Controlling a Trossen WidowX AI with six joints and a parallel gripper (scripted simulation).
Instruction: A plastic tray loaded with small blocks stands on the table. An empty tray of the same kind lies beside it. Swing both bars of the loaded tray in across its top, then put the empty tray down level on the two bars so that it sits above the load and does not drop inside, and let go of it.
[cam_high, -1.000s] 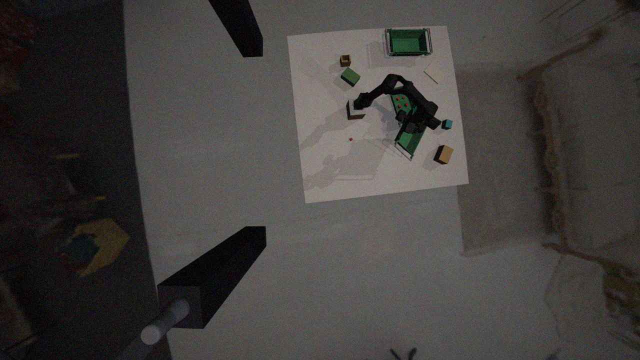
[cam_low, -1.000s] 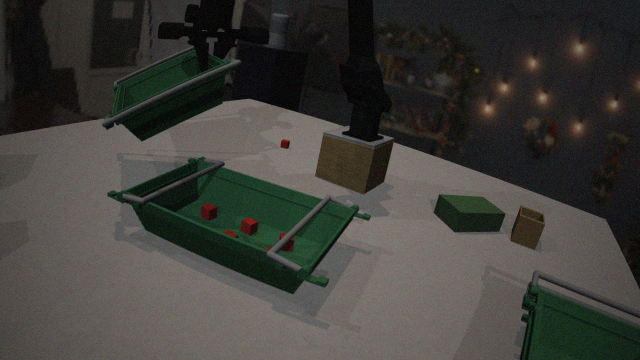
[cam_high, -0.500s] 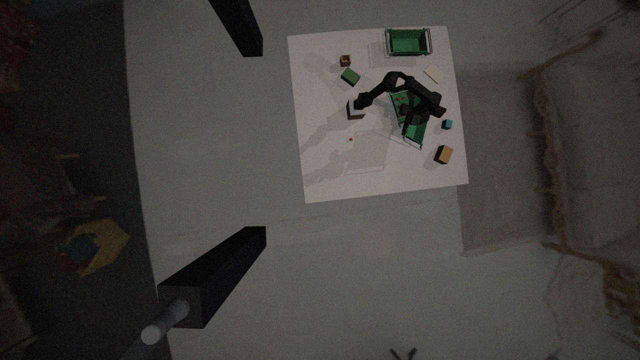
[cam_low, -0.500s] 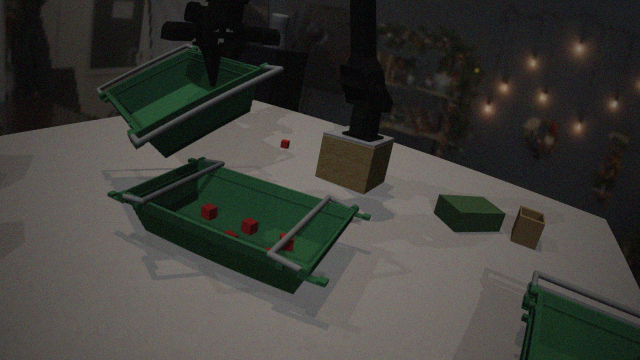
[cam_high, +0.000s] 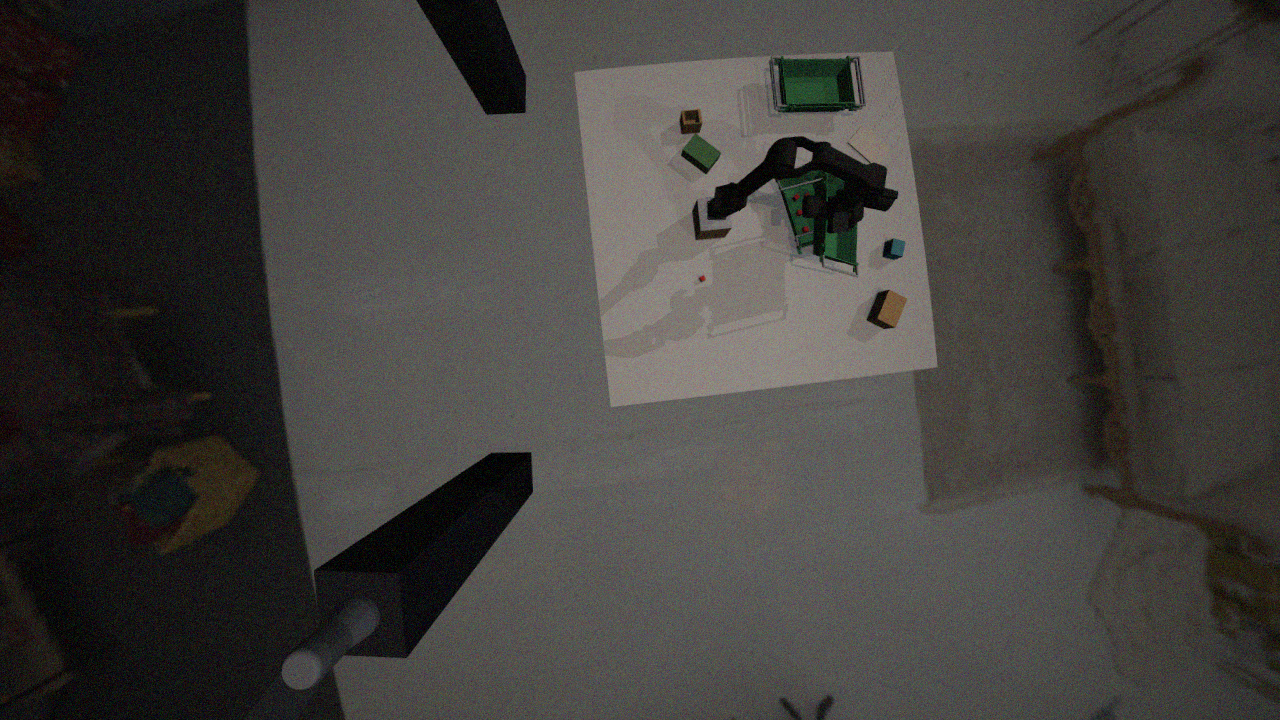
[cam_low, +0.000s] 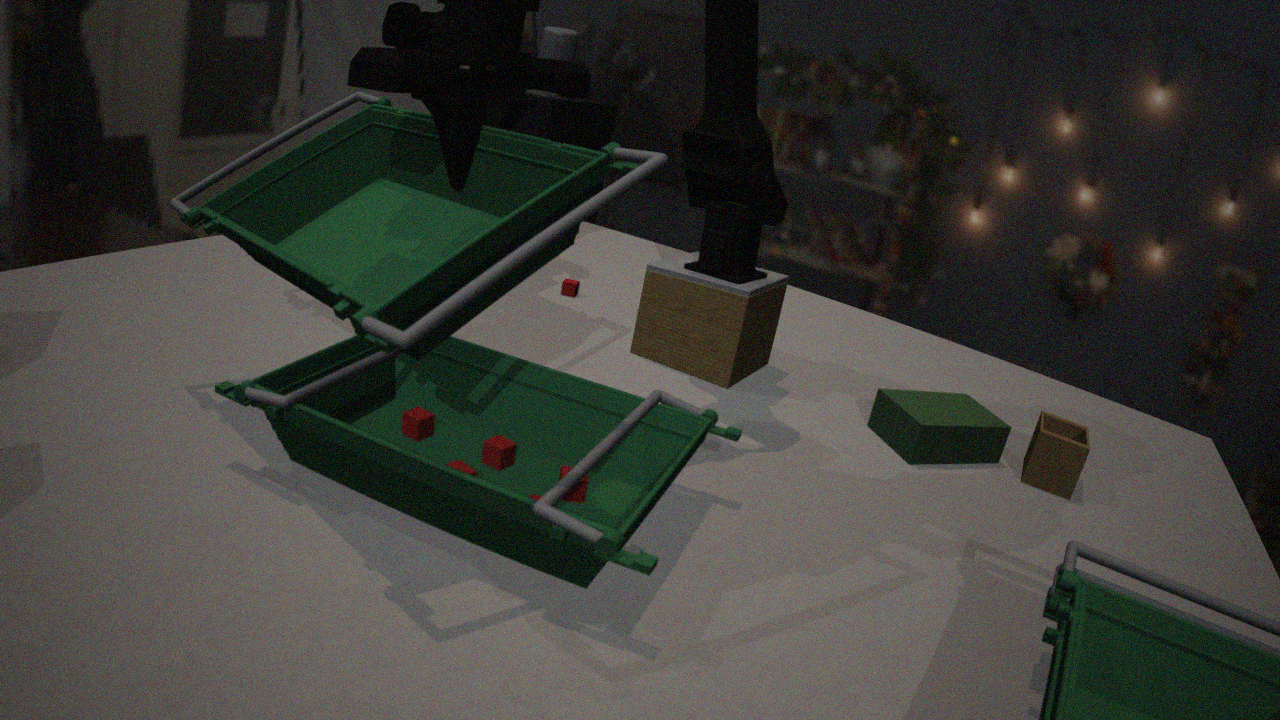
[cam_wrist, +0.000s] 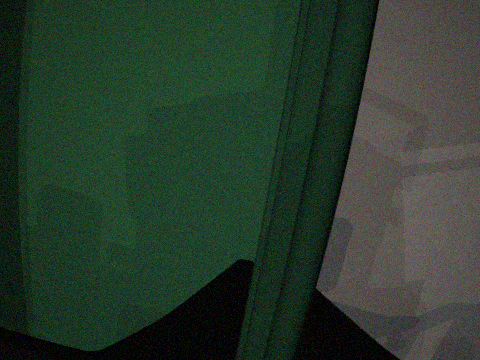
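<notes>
The loaded tray (cam_low: 429, 497) (cam_high: 793, 231) stands on the table with red blocks (cam_low: 417, 422) inside. Its near bar (cam_low: 595, 452) and far bar (cam_low: 335, 377) both lie in across its top. My gripper (cam_low: 469, 156) (cam_wrist: 262, 278) is shut on a long wall of the empty tray (cam_low: 393, 223) (cam_high: 841, 246) (cam_wrist: 150, 200), with one finger inside it. The empty tray is held in the air, open side up and clearly tilted, above and behind the loaded tray's far end. Its lowest corner is close to the far bar; whether they touch I cannot tell. The outer finger is hidden in the exterior view.
Another green tray (cam_high: 816, 85) (cam_low: 1163, 653) stands apart. A green block (cam_low: 939, 425) (cam_high: 700, 153) and small open box (cam_low: 1056, 452) (cam_high: 690, 120) stand near the arm's wooden base (cam_low: 684, 322). A red block (cam_low: 570, 287) (cam_high: 701, 278), blue block (cam_high: 894, 248) and orange block (cam_high: 888, 308) lie around.
</notes>
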